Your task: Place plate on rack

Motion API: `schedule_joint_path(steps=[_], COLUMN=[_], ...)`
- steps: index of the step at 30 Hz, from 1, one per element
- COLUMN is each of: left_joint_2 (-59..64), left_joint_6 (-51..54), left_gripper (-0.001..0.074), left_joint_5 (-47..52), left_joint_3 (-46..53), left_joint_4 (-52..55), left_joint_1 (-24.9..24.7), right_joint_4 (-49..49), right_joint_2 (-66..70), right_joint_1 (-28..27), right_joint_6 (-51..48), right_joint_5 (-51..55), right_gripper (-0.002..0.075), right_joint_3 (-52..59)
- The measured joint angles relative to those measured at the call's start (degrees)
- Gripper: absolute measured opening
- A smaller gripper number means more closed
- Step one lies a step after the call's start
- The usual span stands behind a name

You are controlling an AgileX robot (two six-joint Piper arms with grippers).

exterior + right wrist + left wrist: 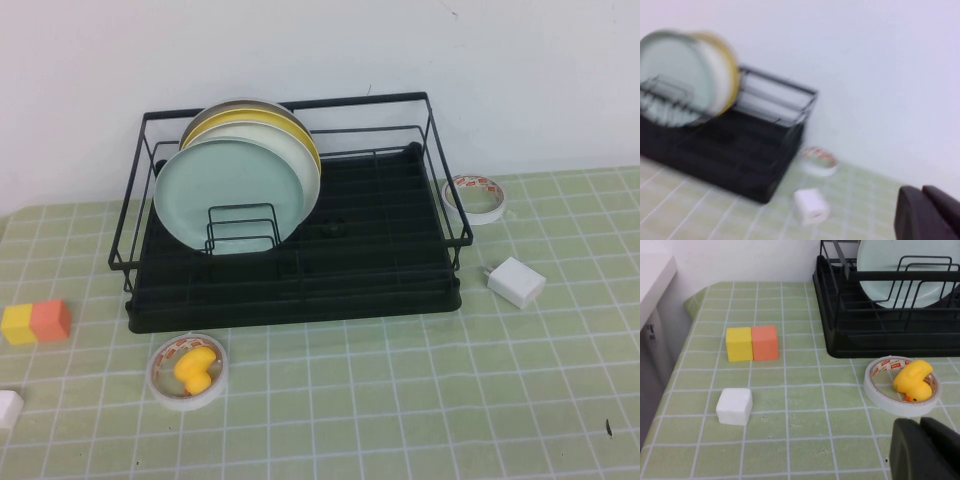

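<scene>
The plate (232,193) stood on edge in the rack (300,290), frontmost against the dividers. The green-tiled worktop (450,400) lay open in front. The left tool (925,450) hung back from the tape roll (188,372); the right tool (927,212) hovered well back from the rack. Both were fully shut.
</scene>
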Motion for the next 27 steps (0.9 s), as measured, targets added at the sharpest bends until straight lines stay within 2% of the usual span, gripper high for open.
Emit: schedule_joint_path(steps=[3,7,11,14,19,27], left_joint_2=[0.0,0.0,0.0,0.0,0.0,0.0], left_joint_6=[0.0,0.0,0.0,0.0,0.0,0.0], left_gripper=[-0.0001,-0.0001,-0.0001,-0.0001,-0.0001,-0.0001], left_joint_5=[0.0,0.0,0.0,0.0,0.0,0.0], left_joint_3=[0.0,0.0,0.0,0.0,0.0,0.0], left_joint_4=[0.0,0.0,0.0,0.0,-0.1,-0.1], left_joint_1=[0.0,0.0,0.0,0.0,0.0,0.0], right_joint_4=[-3.5,-24.0,-34.1,-36.0,-37.2,-39.5], right_joint_2=[0.0,0.0,0.0,0.0,0.0,0.0], right_joint_1=[-0.3,-2.6,-4.1,-4.4,-4.4,-4.4], right_joint_6=[5.8,27.6,41.5,44.5,45.5,46.5], right_joint_5=[-6.4,-10.1,-10.5,-9.9,-2.0,-0.8], right_gripper=[-0.0002,-0.0002,-0.0002,-0.0002,-0.0002,-0.0002], right_joint_3=[1.3,3.3,7.4,10.6,10.9,10.7])
